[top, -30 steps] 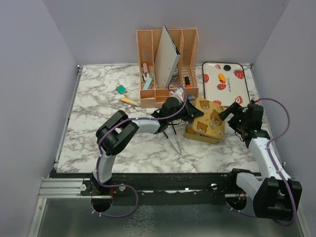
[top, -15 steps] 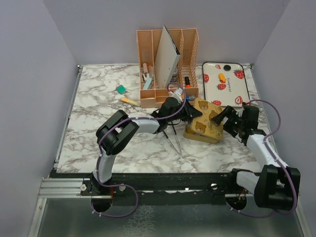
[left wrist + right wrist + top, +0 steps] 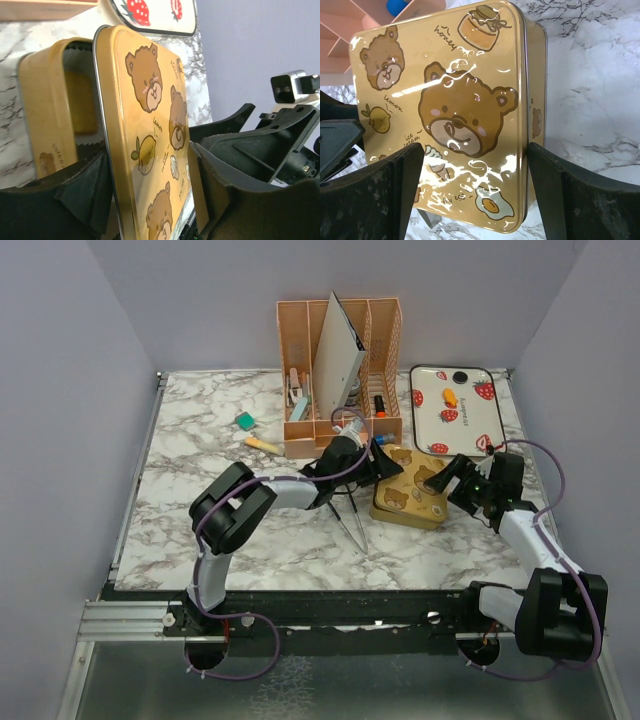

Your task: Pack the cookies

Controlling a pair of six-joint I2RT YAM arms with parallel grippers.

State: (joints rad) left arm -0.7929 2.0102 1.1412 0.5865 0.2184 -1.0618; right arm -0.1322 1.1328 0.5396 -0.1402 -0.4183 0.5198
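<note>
A yellow bear-print tin stands mid-table with its lid lying slightly askew on top. My left gripper is opening at the lid's left edge. In the left wrist view the lid sits between my fingers, still gapped from the tin base, where orange-yellow cookies show inside. My right gripper is open, its fingers straddling the lid's near end. One orange cookie lies on the strawberry tray.
A pink desk organizer with a grey board stands behind the tin. Metal tweezers lie just left of the tin. A green block and a yellow piece lie at the back left.
The lid has come down from a raised tilt to nearly flat on the tin. My right gripper has moved left and now straddles the lid's right end.
</note>
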